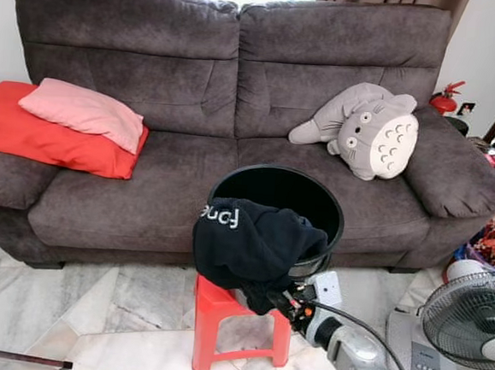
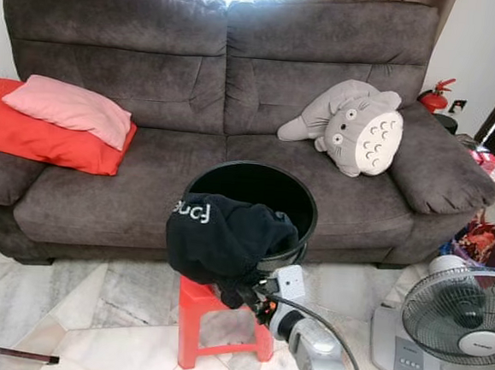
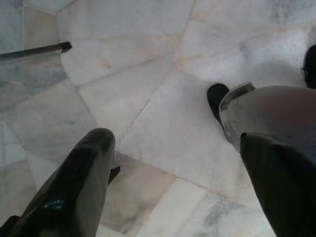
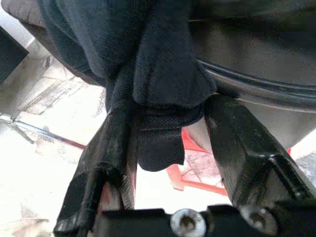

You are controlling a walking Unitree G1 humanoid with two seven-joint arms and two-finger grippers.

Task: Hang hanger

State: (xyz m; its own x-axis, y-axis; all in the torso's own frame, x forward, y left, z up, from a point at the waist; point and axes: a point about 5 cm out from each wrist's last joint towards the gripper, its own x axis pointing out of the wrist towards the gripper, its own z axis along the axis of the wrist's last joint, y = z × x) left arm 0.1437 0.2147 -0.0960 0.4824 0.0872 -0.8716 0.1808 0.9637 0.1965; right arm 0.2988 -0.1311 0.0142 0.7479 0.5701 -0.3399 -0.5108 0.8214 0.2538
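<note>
Below the rim of the round black plastic bucket (image 1: 314, 209), the right tool (image 4: 163, 148) reached up from the lower right, its two black fingers (image 4: 247, 158) spread part-way with a hanging fold of the black fabric garment with white lettering (image 1: 252, 241) between them. One finger touched the cloth; whether the other pressed it could not be told. The garment was draped over the bucket's near-left rim, covering that edge and part of the small red plastic stool (image 1: 220, 316) carrying the bucket. No hanger could be made out.

Left tool (image 3: 168, 163) hung over the pale marble floor (image 3: 148, 89), fingers spread wide, holding nothing.

Open floor lay left of the stool, apart from a thin dark rod (image 1: 11, 357) lying near the lower-left edge. On the right, a white standing fan (image 1: 468, 318) stood close, cut off by the frame. Behind the bucket ran the dark grey fabric sofa (image 1: 154, 66), carrying a pink pillow (image 1: 86, 111) on a red cushion (image 1: 37, 138) at left and a grey plush toy (image 1: 367, 130) at right.

Right tool's fingertips were hidden under cloth in the head views.
</note>
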